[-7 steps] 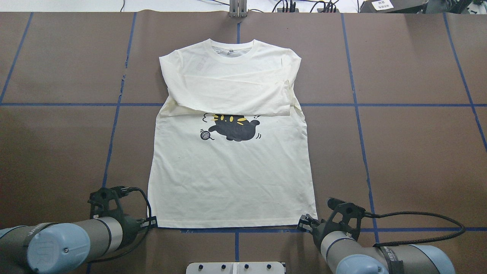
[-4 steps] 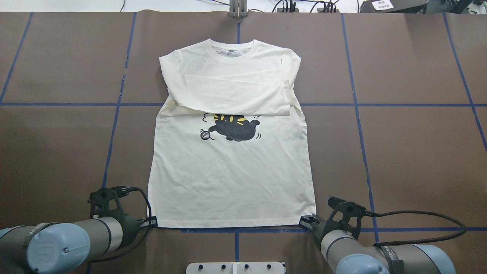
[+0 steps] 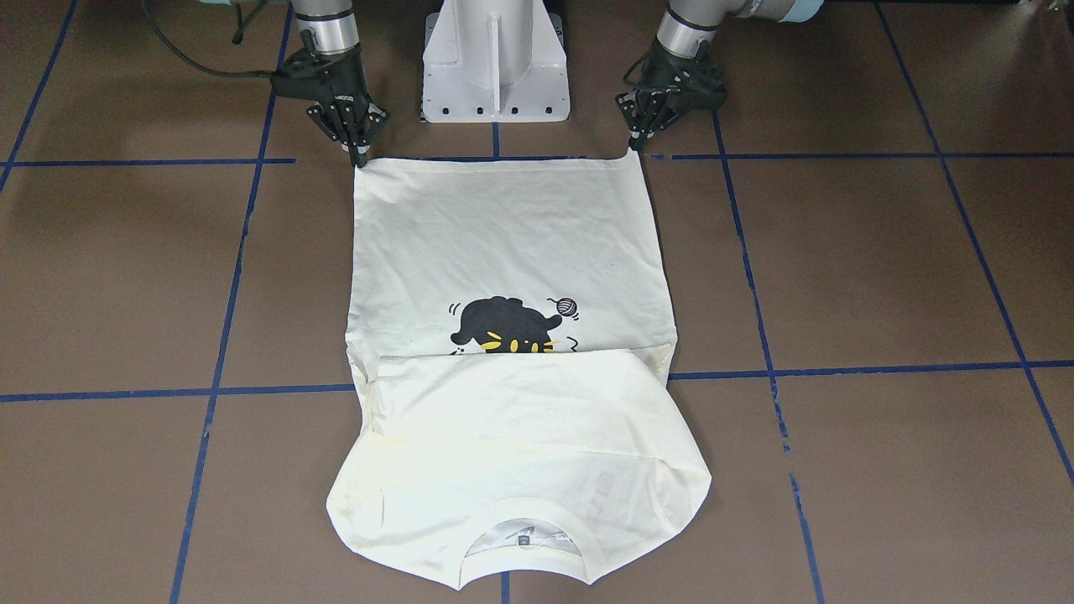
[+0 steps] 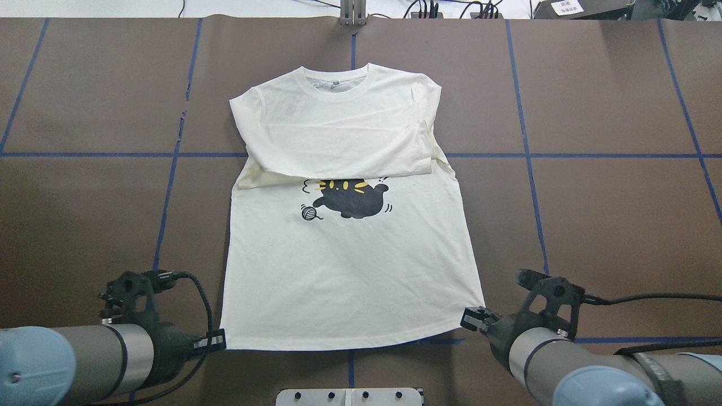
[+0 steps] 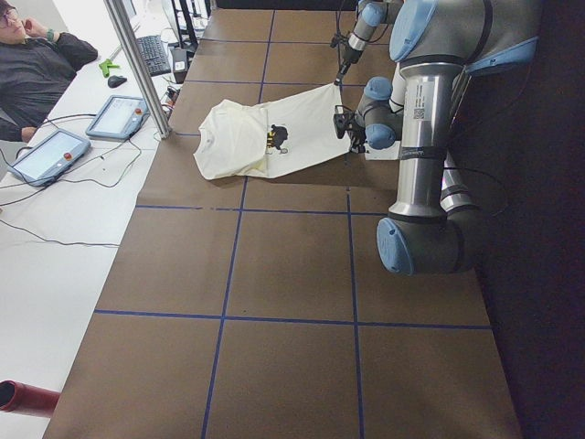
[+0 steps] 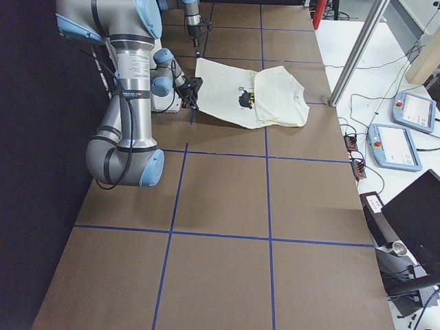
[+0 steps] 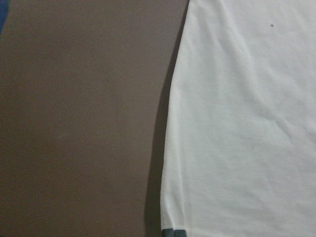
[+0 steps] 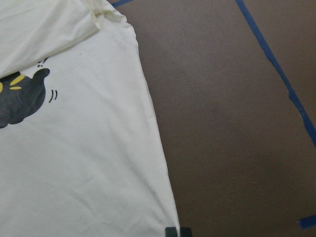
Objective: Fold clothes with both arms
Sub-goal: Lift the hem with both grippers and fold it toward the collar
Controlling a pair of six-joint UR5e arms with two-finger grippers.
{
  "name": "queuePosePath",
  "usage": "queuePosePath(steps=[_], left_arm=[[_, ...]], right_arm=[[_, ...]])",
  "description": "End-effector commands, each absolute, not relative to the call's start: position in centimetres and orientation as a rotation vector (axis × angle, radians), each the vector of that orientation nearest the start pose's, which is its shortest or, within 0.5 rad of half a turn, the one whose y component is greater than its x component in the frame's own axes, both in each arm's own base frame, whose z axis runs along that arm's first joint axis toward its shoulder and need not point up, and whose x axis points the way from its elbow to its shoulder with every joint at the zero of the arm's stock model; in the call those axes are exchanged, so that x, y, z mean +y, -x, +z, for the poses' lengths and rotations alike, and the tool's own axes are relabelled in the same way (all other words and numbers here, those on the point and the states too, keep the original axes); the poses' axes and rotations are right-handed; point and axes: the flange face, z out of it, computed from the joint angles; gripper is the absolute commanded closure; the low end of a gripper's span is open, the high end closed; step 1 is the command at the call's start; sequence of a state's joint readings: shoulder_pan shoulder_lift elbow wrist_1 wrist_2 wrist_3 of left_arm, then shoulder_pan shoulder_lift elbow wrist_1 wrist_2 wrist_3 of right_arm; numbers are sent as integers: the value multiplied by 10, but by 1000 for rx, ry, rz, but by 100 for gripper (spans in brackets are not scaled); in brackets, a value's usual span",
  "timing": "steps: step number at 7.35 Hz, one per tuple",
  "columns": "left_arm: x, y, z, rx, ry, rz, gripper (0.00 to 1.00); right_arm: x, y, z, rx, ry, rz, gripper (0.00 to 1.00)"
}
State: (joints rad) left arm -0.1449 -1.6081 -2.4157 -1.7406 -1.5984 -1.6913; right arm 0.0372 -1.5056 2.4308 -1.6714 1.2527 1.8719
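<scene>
The cream T-shirt [image 4: 350, 282] lies on the table [image 4: 620, 225] with its hem lifted, sleeves folded across the chest just above the cat print [image 4: 350, 203]. The left gripper [image 4: 217, 338] and right gripper [image 4: 472, 319] each pinch 1 hem corner, jaws closed on the cloth. Only the front-facing view shows the yarn ball [image 3: 568, 308] as purple. The left wrist view shows 2 fingertips at its bottom edge.

Cream T-shirt [image 4: 344, 282] on brown taped table [image 4: 620, 225]

One cream T-shirt [image 4: 350, 276] lies on one table [image 4: 620, 214]. Two arms, left arm [image 4: 84, 355] and right arm [image 4: 541, 355], flank it. One person [image 5: 41, 69] sits nearby.
</scene>
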Motion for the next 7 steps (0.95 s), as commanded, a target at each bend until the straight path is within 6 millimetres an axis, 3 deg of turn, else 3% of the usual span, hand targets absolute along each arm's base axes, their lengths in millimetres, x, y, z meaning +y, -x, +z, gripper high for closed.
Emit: queuePosePath(steps=[1, 3, 4, 5, 6, 7], left_arm=[[-164, -271, 174, 1106, 103, -173, 100], [-180, -267, 170, 1113, 84, -179, 100], [-205, -271, 165, 1123, -7, -162, 100], [-237, -286, 170, 1090, -82, -159, 100], [-287, -288, 170, 1055, -177, -171, 100], [-335, -293, 184, 992, -207, -175, 100]], right_arm=[[-161, 297, 204, -872, -86, 393, 100], [-176, 302, 188, -892, -98, 400, 100], [-202, 321, 172, -901, -161, 397, 100], [-241, 343, 164, -869, -214, 421, 100], [-288, 346, 165, -833, -187, 429, 100], [-338, 349, 169, -786, -200, 438, 100]])
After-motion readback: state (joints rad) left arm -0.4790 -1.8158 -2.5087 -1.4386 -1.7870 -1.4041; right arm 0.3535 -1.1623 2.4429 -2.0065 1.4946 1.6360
